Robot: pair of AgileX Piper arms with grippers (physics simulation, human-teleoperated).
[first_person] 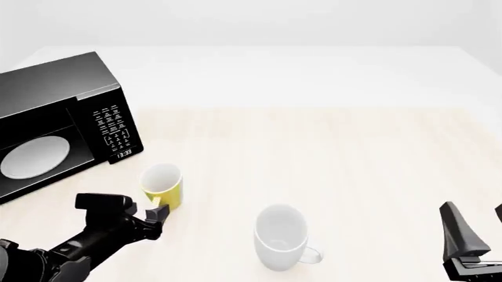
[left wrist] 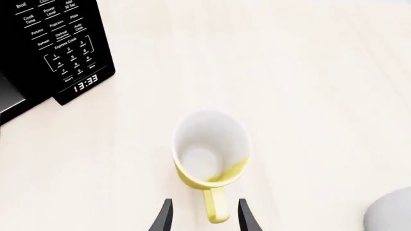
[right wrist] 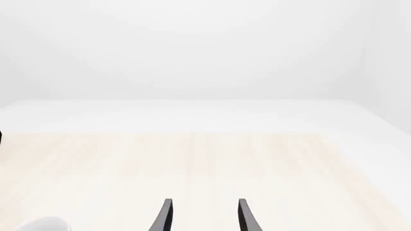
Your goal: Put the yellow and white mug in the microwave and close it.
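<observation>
Far left of the front view sits the microwave (first_person: 63,126), black, cut off at the frame edge; white turntable plate (first_person: 35,158) shows inside, keypad panel (first_person: 110,126) w/ small clock display (first_person: 124,154) on its right side. Whether a door hangs open can't be told from here. Left wrist view catches only the keypad corner of it, clock reading 13:33. Just right of the microwave, on the table (first_person: 353,153), stands the yellow and white mug (first_person: 162,185), upright, mouth up, white inside, handle (left wrist: 217,207) pointing back toward the arms. The left end effector (first_person: 159,215) is right behind it, low over the table; in the left wrist view its two dark fingers (left wrist: 165,216) stand apart w/ the handle between them, a gap visible each side, so parted moderately and not gripping anything. Only the fingertips show there; contact w/ the handle isn't evident. Arm body runs off the bottom left corner of the front view. Mid-frame, nearer the arms, a larger white mug (first_person: 281,238) stands upright, well apart from the yellow one, handle to its right; it also shows as a pale blur at the edge of both wrist views. Far right, the right end effector (first_person: 471,235) is partly cut off by the frame; right wrist view shows fingers parted about the same, empty, over bare table.
</observation>
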